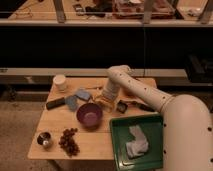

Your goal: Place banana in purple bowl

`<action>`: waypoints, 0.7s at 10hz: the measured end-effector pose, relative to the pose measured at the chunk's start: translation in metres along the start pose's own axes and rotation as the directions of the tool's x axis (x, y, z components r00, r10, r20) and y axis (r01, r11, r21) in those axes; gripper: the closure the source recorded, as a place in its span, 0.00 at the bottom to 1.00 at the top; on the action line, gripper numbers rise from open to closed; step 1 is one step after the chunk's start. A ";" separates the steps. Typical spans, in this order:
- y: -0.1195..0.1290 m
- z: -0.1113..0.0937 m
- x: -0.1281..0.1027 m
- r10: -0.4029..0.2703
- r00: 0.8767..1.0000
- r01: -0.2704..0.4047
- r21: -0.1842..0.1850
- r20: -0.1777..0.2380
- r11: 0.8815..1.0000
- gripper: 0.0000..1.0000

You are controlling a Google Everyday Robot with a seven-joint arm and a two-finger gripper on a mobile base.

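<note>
The purple bowl (pixel 90 115) stands upright near the middle of the wooden table (pixel 97 145), its pinkish inside w/ nothing in it. The banana (pixel 103 104) is not in the bowl: it lies on the table just behind the bowl's rim, a bit to the right in the camera view, very near but apart from it.

The gripper (pixel 106 97) hangs directly above the banana, behind the bowl and pointing down. Its fingers are apart, not clamped on anything. If they touch the banana I cannot tell. The white arm (pixel 150 97) comes from the right front and bends over the table behind the bowl.

Other things, all relative to the bowl:
- right: small dark object (pixel 121 106), near
- right front: green tray (pixel 114 145) w/ a white cloth (pixel 136 142) inside
- left front: dark grapes (pixel 69 141), and further left a small metal cup (pixel 45 140)
- left behind: two grey-blue objects (pixel 75 99) and a black object (pixel 55 103)
- far left behind: white cup (pixel 60 81), well apart
</note>
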 end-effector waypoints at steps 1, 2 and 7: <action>0.001 0.001 0.001 -0.001 1.000 0.001 0.003 0.004 1.000 0.20; 0.001 0.004 0.002 -0.002 1.000 0.002 0.006 0.011 1.000 0.21; -0.006 0.009 -0.001 -0.053 0.997 0.053 0.002 0.052 0.999 0.64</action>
